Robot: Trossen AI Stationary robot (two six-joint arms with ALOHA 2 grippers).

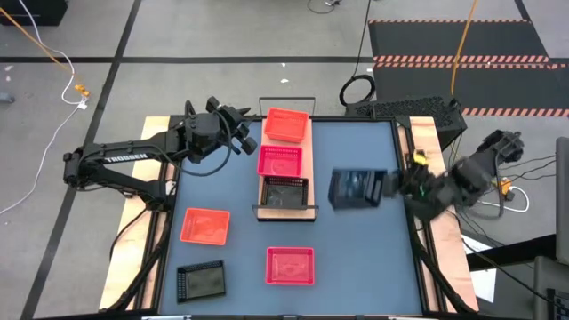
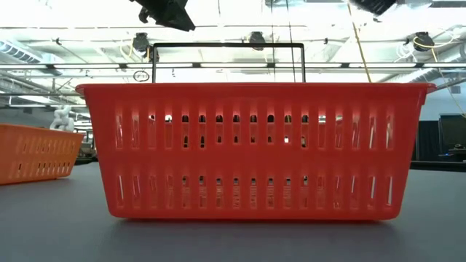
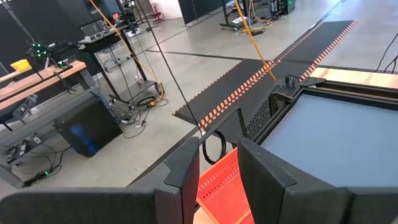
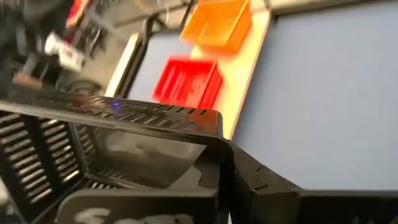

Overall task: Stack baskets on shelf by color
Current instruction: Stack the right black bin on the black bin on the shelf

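The right gripper [image 1: 391,185] pinches a black basket [image 1: 356,188] to carry it to the shelf [image 1: 286,211], while the left gripper [image 1: 238,127] waits, its fingers [image 3: 186,177] a little apart.

Right gripper [image 1: 388,187] clamped, arm reaching in from right edge. Left gripper [image 1: 252,126] hovers far-left, jaws slightly parted.

text: "TROSSEN" | on: left arm [image 1: 120,160] forearm, white letters | other text: none legible

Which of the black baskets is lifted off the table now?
The black basket gripped by the right gripper, right of the shelf. The other two rest: one on the shelf, one at the table's near-left corner.
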